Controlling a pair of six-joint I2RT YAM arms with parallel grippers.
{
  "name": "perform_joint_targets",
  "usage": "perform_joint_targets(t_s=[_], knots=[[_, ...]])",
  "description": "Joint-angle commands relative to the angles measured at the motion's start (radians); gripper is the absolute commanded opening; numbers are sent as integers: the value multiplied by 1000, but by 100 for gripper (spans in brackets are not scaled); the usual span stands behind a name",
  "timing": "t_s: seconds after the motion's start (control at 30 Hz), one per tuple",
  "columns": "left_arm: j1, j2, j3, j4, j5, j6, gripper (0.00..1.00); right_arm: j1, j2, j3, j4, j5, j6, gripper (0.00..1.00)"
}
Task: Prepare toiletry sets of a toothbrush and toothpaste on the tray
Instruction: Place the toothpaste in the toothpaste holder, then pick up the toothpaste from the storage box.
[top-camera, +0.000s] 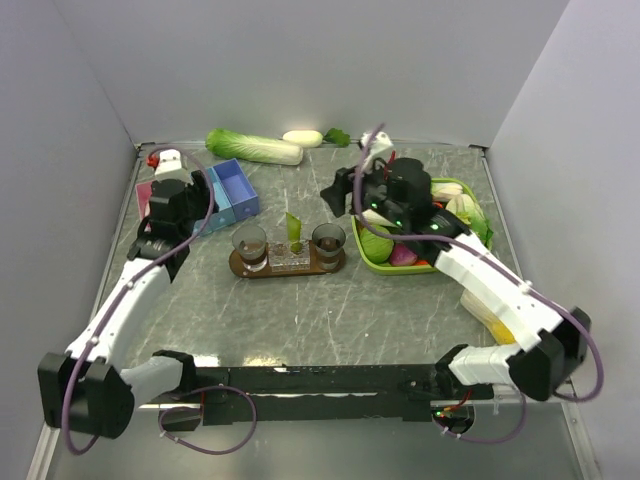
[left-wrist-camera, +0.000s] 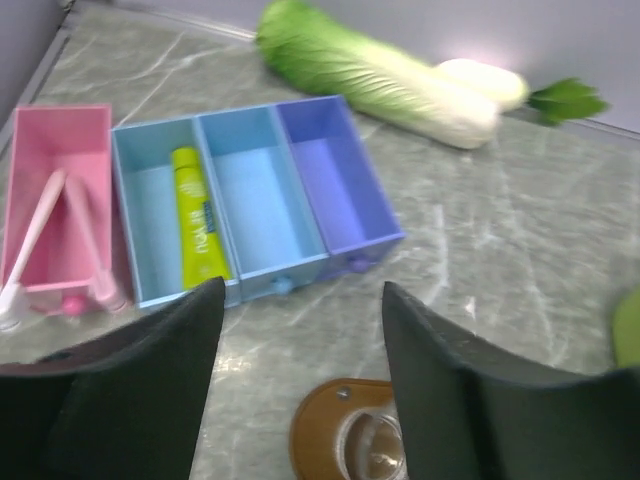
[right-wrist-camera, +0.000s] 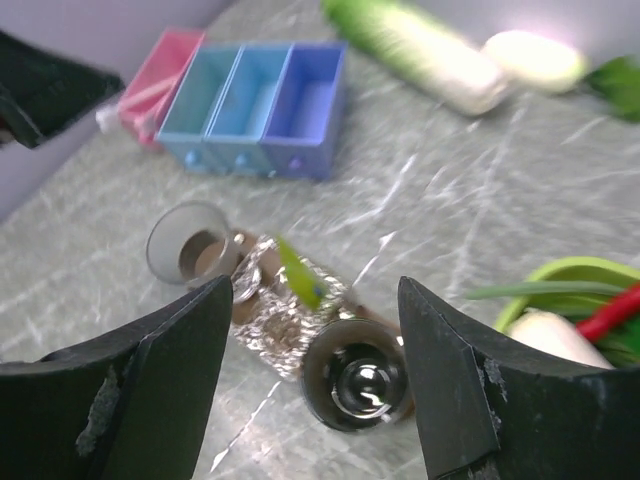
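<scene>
The dark brown oval tray (top-camera: 288, 267) lies mid-table with a dark tumbler (top-camera: 249, 241) at its left end and another (top-camera: 328, 238) at its right. Between them a light-green toothpaste (top-camera: 294, 230) stands upright in a clear crinkled holder (right-wrist-camera: 275, 315). A second toothpaste (left-wrist-camera: 197, 215) lies in a light-blue compartment of the box (left-wrist-camera: 300, 185). Two toothbrushes (left-wrist-camera: 35, 235) lie in its pink compartment. My left gripper (left-wrist-camera: 300, 300) hovers open and empty over the box. My right gripper (right-wrist-camera: 315, 285) is open above the right tumbler (right-wrist-camera: 362, 385), holding nothing.
A napa cabbage (top-camera: 255, 146) and a white radish (top-camera: 302, 137) lie along the back wall. The lime-green basket (top-camera: 462, 187) of vegetables sits right of the tray, under my right arm. Grey walls close in on the left, back and right.
</scene>
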Motion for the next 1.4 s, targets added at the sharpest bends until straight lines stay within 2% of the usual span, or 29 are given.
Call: perform_joint_targets(t_s=[0.0,0.1,0.2,0.33,0.5,0.6,0.87,1.0,1.37], knots=[[85,114,73,-13,-20,45,58,-12,-129,-31,-11,-43,19,73],[165,214,133,-51,43,22,49,-13,-195,-63,-34,-33,23,72],[199,307,213,-96,42,27,44,-13,-262,-109,-31,-39,34,72],[225,426,326,-130,-1,51,44,-13,-331,-160,-28,-30,38,72],[228,617,443,-193,0,45,35,-13,-431,-224,-5,-36,58,72],[250,683,480,-203,5,35,35,-16,-477,-267,-5,-30,61,72],[310,711,429,-131,102,4,36,-16,-517,-297,-44,-6,72,72],[310,795,471,-153,143,-2,31,-16,-506,-301,-33,-17,88,71],[310,895,529,-165,165,-1,33,-16,-479,-300,-31,-23,115,71]])
